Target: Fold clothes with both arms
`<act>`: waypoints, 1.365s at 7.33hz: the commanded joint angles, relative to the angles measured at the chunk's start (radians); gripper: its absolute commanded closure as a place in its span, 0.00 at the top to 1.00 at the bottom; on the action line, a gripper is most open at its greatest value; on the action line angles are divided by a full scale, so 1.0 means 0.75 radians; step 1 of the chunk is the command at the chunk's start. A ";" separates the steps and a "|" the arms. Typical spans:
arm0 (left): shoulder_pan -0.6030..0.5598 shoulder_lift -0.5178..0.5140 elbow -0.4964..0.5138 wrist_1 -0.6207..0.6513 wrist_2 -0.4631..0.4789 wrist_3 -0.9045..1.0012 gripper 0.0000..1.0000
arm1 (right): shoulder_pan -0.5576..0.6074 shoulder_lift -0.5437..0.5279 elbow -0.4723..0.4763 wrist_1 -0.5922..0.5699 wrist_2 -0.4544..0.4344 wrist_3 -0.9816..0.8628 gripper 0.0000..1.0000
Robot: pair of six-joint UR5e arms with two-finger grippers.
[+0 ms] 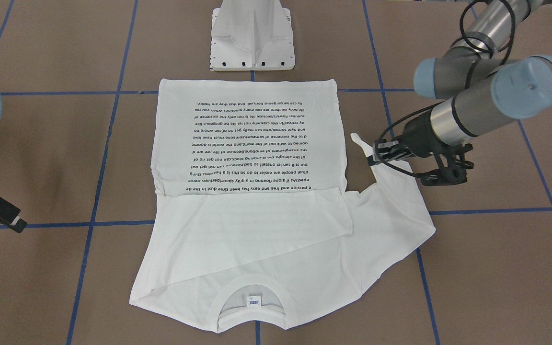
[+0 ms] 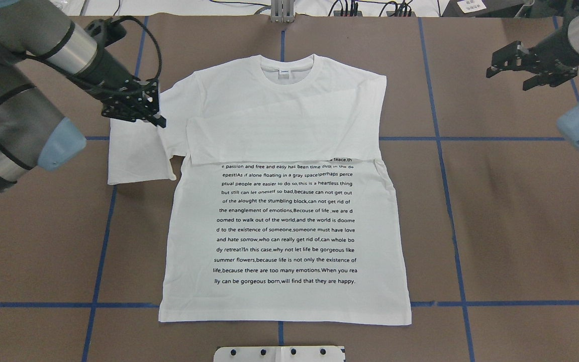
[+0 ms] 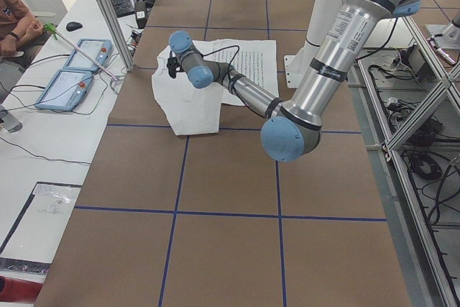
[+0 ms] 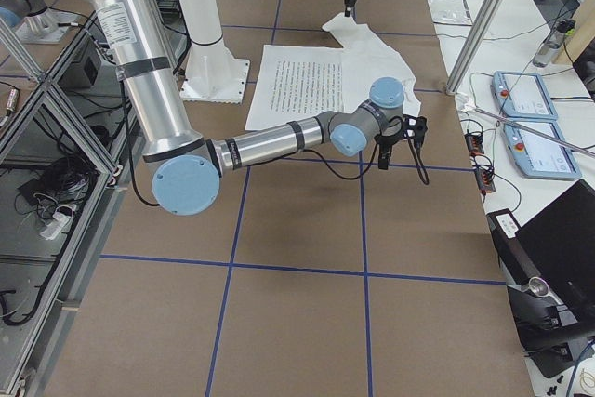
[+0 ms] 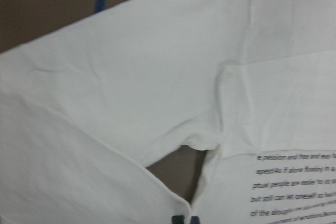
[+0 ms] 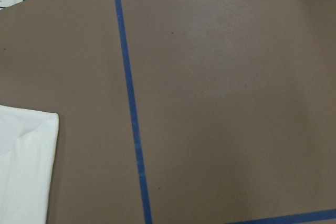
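Brown table [image 2: 520,226] bears a white T-shirt [image 2: 289,211] printed "they are happy".

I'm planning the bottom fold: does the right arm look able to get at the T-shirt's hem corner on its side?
Probably yes: the right hand hovers open over the table beside the T-shirt, and nothing lies between it and that hem corner.

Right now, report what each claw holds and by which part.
Left claw pinches the shirt by its sleeve edge. Right claw holds nothing; it is open, clear of the shirt.
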 commanded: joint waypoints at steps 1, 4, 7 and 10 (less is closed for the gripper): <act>0.150 -0.310 0.094 -0.056 0.205 -0.258 0.00 | 0.070 -0.069 0.007 0.002 0.037 -0.095 0.99; 0.439 -0.622 0.350 -0.217 0.624 -0.430 0.00 | 0.074 -0.104 0.017 0.002 0.035 -0.124 0.99; 0.635 -0.710 0.571 -0.369 0.967 -0.465 0.00 | 0.074 -0.104 0.003 0.000 0.035 -0.130 0.99; 0.633 -0.735 0.649 -0.408 1.022 -0.467 0.36 | 0.072 -0.102 -0.017 -0.005 0.029 -0.128 0.99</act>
